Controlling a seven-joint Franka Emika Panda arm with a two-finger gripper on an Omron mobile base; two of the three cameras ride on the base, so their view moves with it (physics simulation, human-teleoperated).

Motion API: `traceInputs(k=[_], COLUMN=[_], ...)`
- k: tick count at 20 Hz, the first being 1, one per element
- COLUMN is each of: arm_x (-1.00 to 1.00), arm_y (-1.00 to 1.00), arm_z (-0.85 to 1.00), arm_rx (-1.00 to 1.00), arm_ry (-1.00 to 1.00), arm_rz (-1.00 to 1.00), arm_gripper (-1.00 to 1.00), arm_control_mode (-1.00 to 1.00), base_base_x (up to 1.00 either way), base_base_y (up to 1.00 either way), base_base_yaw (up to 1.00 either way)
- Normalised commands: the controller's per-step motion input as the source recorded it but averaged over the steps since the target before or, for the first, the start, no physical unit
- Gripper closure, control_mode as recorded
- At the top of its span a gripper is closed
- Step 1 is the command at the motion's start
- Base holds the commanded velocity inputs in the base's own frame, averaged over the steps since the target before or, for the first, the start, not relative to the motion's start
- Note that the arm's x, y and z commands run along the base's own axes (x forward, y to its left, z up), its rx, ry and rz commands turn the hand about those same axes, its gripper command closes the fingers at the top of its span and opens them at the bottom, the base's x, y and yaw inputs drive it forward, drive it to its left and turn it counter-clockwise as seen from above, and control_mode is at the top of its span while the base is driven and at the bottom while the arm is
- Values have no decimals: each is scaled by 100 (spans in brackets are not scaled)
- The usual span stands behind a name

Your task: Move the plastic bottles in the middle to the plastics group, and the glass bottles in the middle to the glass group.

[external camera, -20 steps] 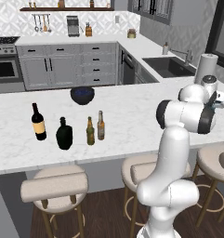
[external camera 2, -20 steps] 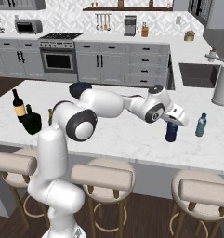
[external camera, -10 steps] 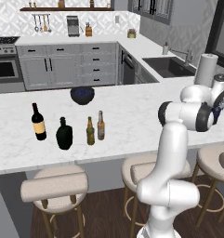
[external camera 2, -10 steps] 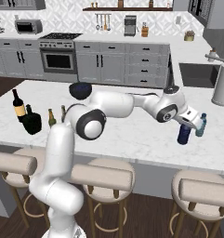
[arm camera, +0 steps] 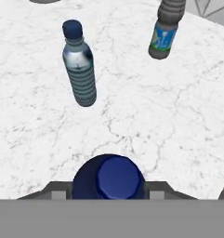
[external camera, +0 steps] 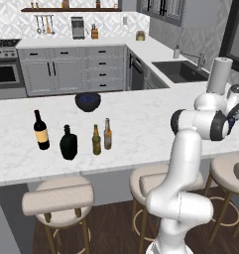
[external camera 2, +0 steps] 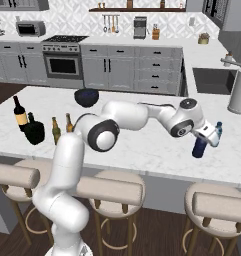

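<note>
The jaws point(external camera 2: 206, 140) are sitting partly closed on the small dark blue bottle point(external camera 2: 199, 148), gripping it near its top as it is being carried over the desk's point(external camera 2: 142, 150) right part. The hand view is revealing a pale blue water bottle point(arm camera: 79, 69) and a second banded bottle point(arm camera: 164, 35) standing apart just ahead. The arm point(external camera 2: 142, 114) is reaching far out sideways, low over the desk.

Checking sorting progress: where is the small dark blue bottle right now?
In the right base view the small dark blue bottle is between the gripper jaws at the island's right end, beside the pale blue water bottle.
</note>
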Motion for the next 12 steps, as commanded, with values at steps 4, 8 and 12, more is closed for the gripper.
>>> traceInputs(k=[4,8,12], arm_x=[0,-1,-6], arm_y=[-7,-21,-31], arm_z=[-20,-13,0], arm_rx=[-2,-5,-5], arm_ry=[-15,-9,-2], arm_rz=[-2,-5,-7], arm_gripper=[100,100,100], arm_control_mode=[-100,-100,-100], base_base_x=[0,0,0], base_base_y=[0,0,0], base_base_yaw=[0,0,0])
